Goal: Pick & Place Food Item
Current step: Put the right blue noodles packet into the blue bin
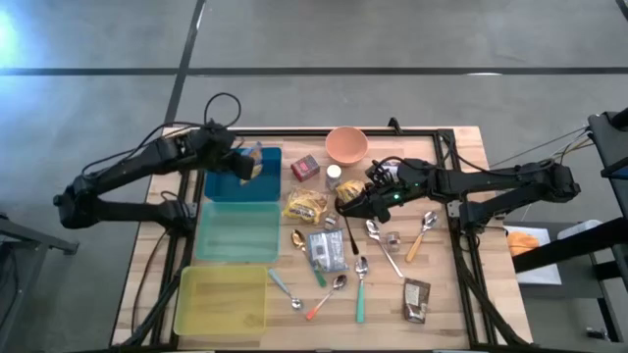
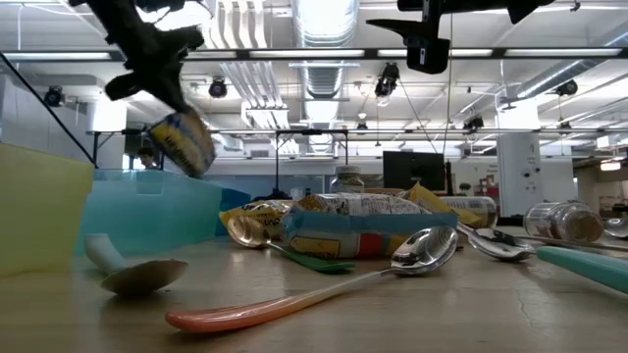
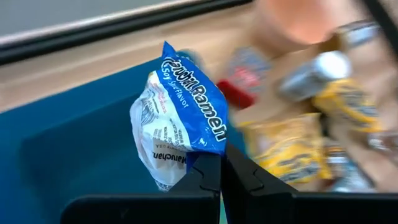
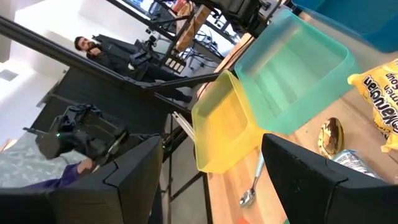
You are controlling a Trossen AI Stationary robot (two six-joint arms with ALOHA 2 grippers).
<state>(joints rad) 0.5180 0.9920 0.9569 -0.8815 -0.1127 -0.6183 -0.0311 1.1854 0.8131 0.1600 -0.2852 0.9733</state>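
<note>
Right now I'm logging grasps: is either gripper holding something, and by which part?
The left gripper pinches a blue-and-white ramen packet by one edge, above the dark blue bin. The right gripper is open and holds nothing.

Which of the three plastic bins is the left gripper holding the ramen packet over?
The dark blue plastic bin, farthest from the table's front edge. The left gripper holds the ramen packet above it; the teal bin and yellow bin sit nearer.
</note>
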